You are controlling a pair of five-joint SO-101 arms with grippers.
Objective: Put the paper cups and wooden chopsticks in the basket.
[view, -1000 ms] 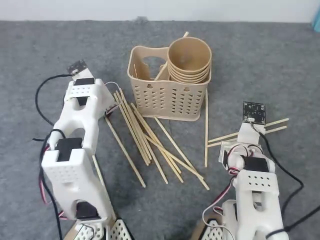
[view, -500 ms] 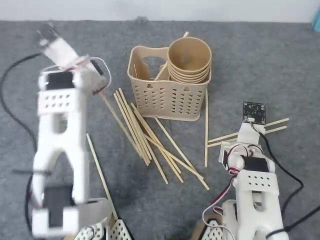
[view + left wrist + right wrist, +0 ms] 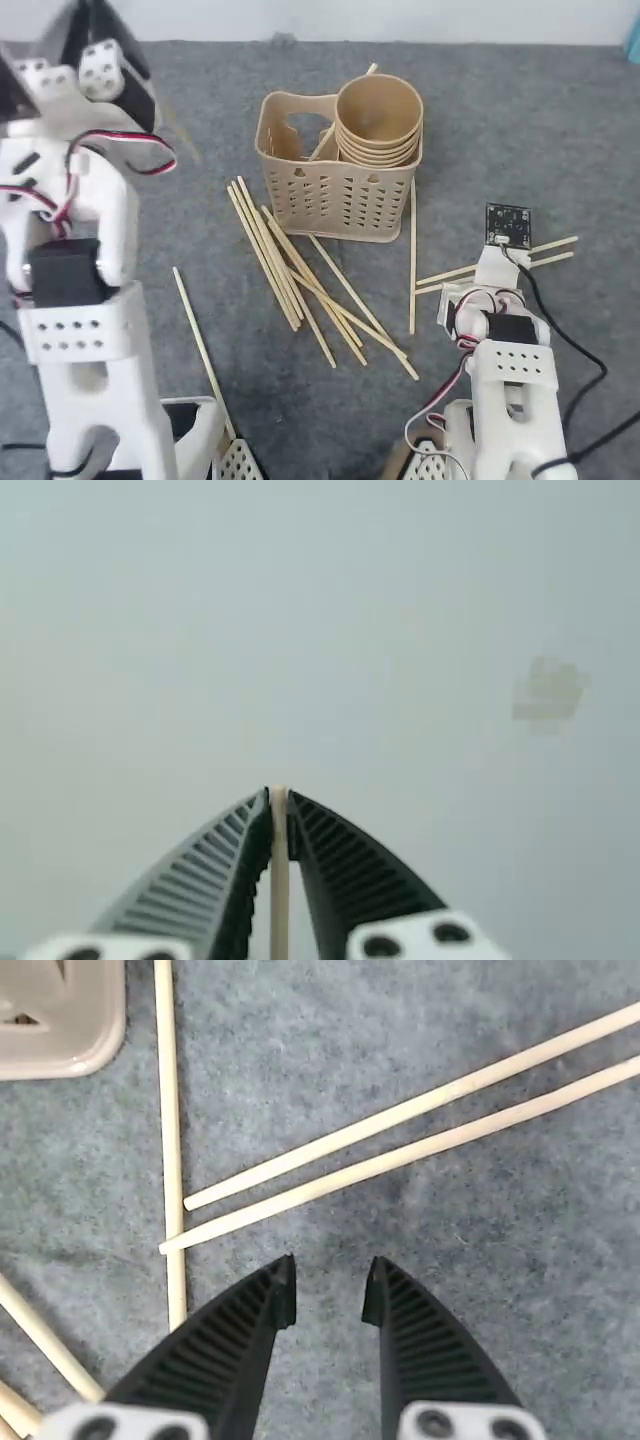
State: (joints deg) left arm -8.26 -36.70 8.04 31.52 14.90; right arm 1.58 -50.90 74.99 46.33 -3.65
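1. Starting at the far left, my left arm [image 3: 75, 270] stands tall over the grey carpet. The left gripper [image 3: 278, 805] is pinched tight on a held chopstick [image 3: 279, 880]. The stick hangs down across the line of the jaws, facing a pale blank background.
2. Beside that arm's base a lone chopstick [image 3: 200, 345] lies flat on the carpet. A loose pile [image 3: 295, 280] of chopsticks fans out between it and the basket.
3. The basket [image 3: 335, 205] sits mid-table with the stack of paper cups [image 3: 378, 115] in its right compartment. From the held chopstick the basket lies to the right and well below. I judge the drop turns on bringing the stick end-down over the left compartment, which looks to have room.
4. A single chopstick [image 3: 412, 270] runs down from the basket's right corner.
5. At the right, my right gripper [image 3: 328, 1290] hangs low over the carpet, jaws narrowly apart and holding nothing. A pair of chopsticks [image 3: 400, 1157] lies side by side just ahead of its tips, not touching them. Their long axis slants across the gripper's line, so I expect a wrist turn before any pinch.
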